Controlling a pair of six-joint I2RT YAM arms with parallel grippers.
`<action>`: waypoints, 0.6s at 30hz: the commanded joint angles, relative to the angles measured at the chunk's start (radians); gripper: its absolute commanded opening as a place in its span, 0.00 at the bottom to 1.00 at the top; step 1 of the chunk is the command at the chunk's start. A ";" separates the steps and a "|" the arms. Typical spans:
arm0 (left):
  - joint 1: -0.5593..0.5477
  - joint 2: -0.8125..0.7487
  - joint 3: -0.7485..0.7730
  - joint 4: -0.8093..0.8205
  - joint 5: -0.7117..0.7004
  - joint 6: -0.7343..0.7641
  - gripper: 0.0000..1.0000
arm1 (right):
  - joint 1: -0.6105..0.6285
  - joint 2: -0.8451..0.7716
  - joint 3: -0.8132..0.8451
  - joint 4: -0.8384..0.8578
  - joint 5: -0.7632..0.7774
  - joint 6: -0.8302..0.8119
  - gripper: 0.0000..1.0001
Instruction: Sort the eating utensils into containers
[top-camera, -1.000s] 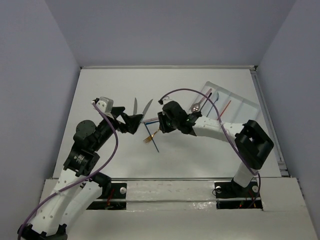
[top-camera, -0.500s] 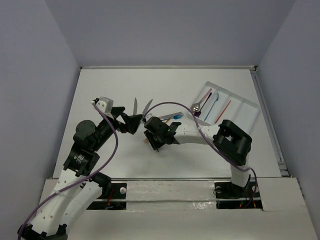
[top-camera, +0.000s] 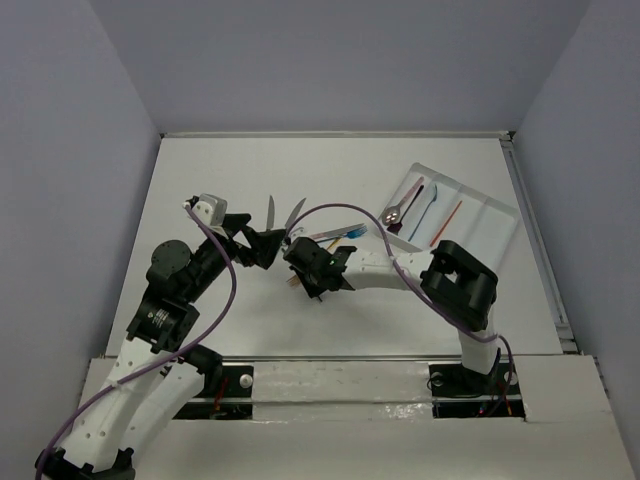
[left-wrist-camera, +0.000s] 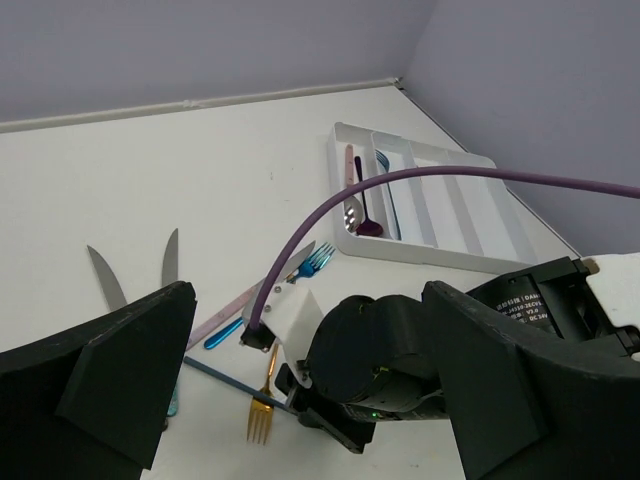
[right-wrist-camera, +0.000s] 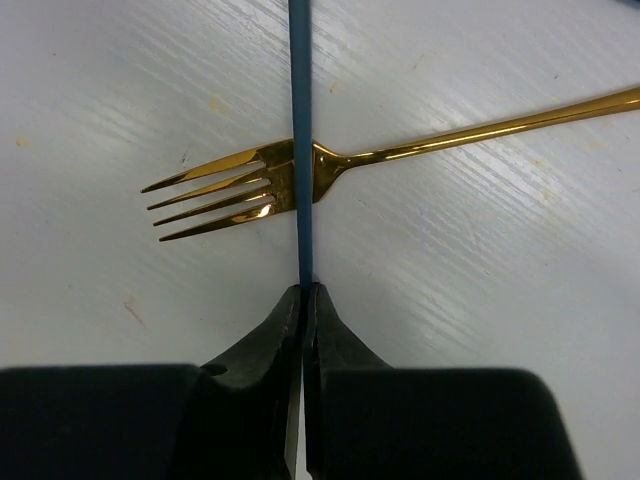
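My right gripper is shut on the near end of a thin blue stick-like utensil, low over the table. That utensil lies across the neck of a gold fork. In the top view the right gripper sits at mid-table. My left gripper is open and empty, just left of it, its fingers wide apart. The white divided tray at the right holds a pink-handled silver spoon, a purple spoon, a blue piece and a red piece.
Two silver knives lie beyond the left gripper. A blue fork and a pinkish piece lie between the knives and the tray. The purple cable arcs over the right arm. Grey walls stand on three sides.
My right arm has swung from near the tray towards the left and nearer, down onto the blue utensil by the gold fork. The left arm has not moved.
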 joint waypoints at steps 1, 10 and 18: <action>0.004 -0.006 0.028 0.055 0.013 -0.006 0.99 | 0.017 -0.005 0.029 -0.056 0.029 0.025 0.01; 0.004 -0.010 0.027 0.055 0.016 -0.007 0.99 | -0.009 -0.199 -0.040 0.016 0.199 0.090 0.00; 0.004 -0.021 0.027 0.052 0.012 -0.007 0.99 | -0.361 -0.544 -0.315 0.238 0.251 0.188 0.00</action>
